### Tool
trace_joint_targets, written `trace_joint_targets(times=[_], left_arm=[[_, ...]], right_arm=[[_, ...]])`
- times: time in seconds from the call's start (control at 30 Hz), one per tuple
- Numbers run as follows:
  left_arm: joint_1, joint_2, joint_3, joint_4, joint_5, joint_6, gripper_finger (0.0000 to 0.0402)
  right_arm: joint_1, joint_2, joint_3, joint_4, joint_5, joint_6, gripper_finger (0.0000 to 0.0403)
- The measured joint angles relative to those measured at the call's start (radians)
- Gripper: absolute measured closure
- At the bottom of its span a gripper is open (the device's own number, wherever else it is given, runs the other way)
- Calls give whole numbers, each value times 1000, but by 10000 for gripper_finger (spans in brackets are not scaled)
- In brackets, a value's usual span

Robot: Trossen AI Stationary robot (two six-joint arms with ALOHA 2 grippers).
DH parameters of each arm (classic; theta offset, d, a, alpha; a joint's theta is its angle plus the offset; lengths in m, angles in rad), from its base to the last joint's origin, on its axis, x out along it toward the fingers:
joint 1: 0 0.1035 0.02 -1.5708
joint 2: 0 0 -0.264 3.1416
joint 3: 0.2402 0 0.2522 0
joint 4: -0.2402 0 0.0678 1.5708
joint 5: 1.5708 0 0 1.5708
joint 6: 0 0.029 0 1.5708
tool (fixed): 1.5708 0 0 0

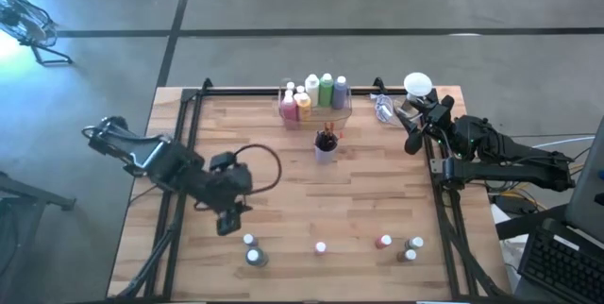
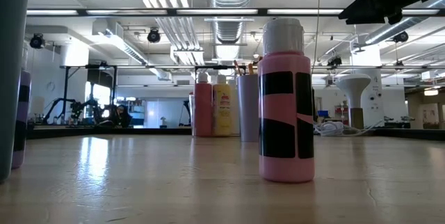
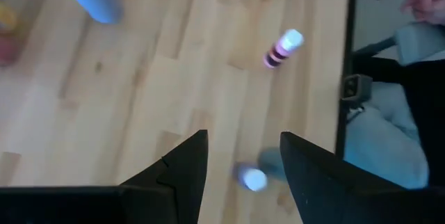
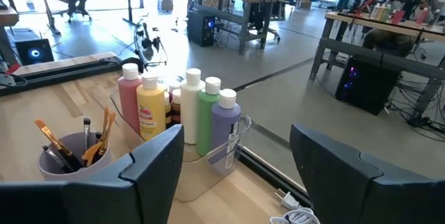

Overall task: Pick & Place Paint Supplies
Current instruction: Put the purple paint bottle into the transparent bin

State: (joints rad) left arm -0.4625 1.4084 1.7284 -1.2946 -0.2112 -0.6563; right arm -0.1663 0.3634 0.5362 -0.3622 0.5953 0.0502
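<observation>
Several small paint bottles stand on their bases along the table's near edge: two white-capped ones [image 1: 252,249], a pink one [image 1: 321,246] [image 2: 285,106], a red one [image 1: 383,242] and a pair [image 1: 411,249]. Taller bottles [image 1: 316,94] [image 4: 188,109] stand in a clear bin at the far edge. Brushes stick up from a pale cup [image 1: 326,143] [image 4: 69,151]. My left gripper [image 1: 229,221] [image 3: 240,144] hovers open above the table just beyond a white-capped bottle [image 3: 254,179]. My right gripper [image 1: 411,134] [image 4: 236,137] is open, held right of the bin.
A white rounded object [image 1: 418,84] and a clear plastic piece with a cord [image 1: 384,108] lie at the far right corner. Black rails [image 1: 189,134] frame the table. A seated person [image 3: 417,15] shows beyond the near edge. Bare wood [image 1: 377,186] spans the table's middle.
</observation>
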Motion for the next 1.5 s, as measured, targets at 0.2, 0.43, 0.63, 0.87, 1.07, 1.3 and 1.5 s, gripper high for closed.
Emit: trace_joint_targets(times=[0.2,0.43,0.63,0.87,1.07,1.3,1.5], left_arm=[[-76,-67,-148,73,31,-78,216],[-166,-90,-283,134,37,-130,219],[-233,-90,-374,279,39,-158,220],[-278,-89,-481,456,79,-155,220],[-285,-89,-555,535,83,-146,220],[-286,-89,-618,604,85,-112,220],[-286,-87,-622,614,78,-88,221]], right_arm=[[0,0,0,0,0,0,123],[0,0,0,0,0,0,99],[0,0,0,0,0,0,80],[0,0,0,0,0,0,57],[0,0,0,0,0,0,43],[0,0,0,0,0,1,51],[0,0,0,0,0,-1,70]])
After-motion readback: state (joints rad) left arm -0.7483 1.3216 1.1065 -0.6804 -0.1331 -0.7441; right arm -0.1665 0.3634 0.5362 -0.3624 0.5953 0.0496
